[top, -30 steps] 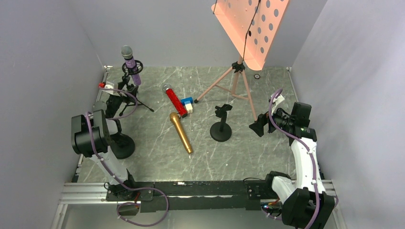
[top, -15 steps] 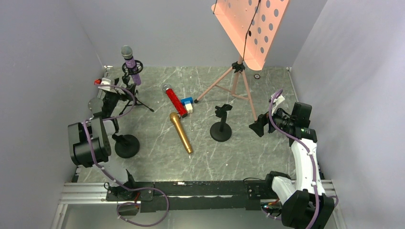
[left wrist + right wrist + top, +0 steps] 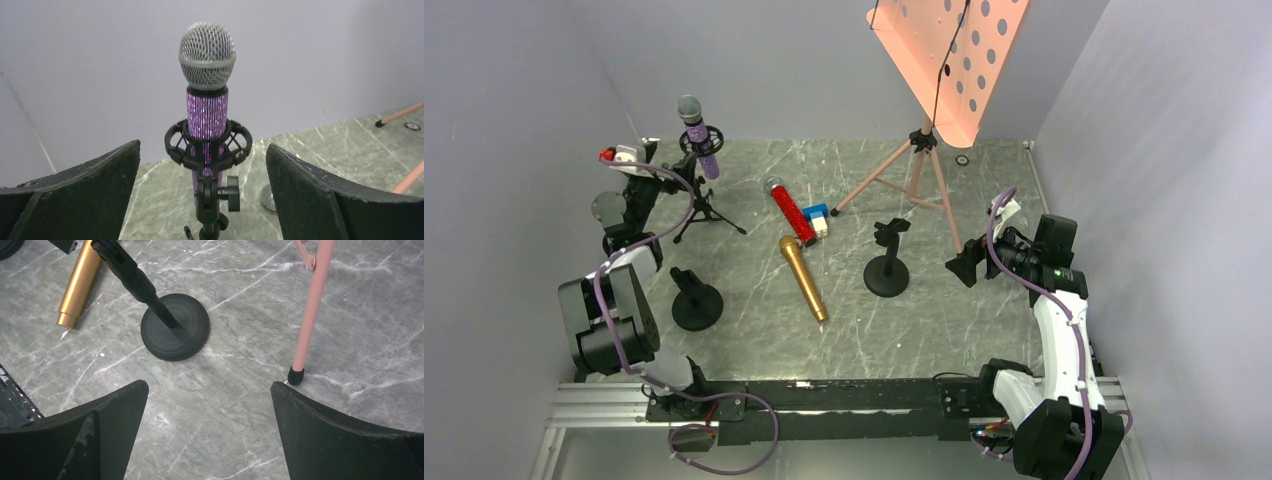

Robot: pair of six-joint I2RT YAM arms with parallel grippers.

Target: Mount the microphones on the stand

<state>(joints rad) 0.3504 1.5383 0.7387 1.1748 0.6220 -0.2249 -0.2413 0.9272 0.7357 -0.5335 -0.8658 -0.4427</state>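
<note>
Right pincer (image 3: 209,390): mine, jaws wide, gripping nothing, hovering near the round-base stand (image 3: 175,332).
Gold microphone (image 3: 804,278): flat on the table, mid-scene.
Red microphone (image 3: 789,210): flat, just beside the blue-and-white block (image 3: 817,220).
Left pincer (image 3: 203,150): spread wide, empty.
Purple microphone (image 3: 207,107): upright, clamped in the tripod stand (image 3: 206,200), far left.

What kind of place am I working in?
Most likely a boxed-in robot test cell dressed as a music set, not a real studio: plain grey walls close around a marble-patterned tabletop, with a pink music stand and a purple microphone clipped upright in a small tripod stand.
</note>
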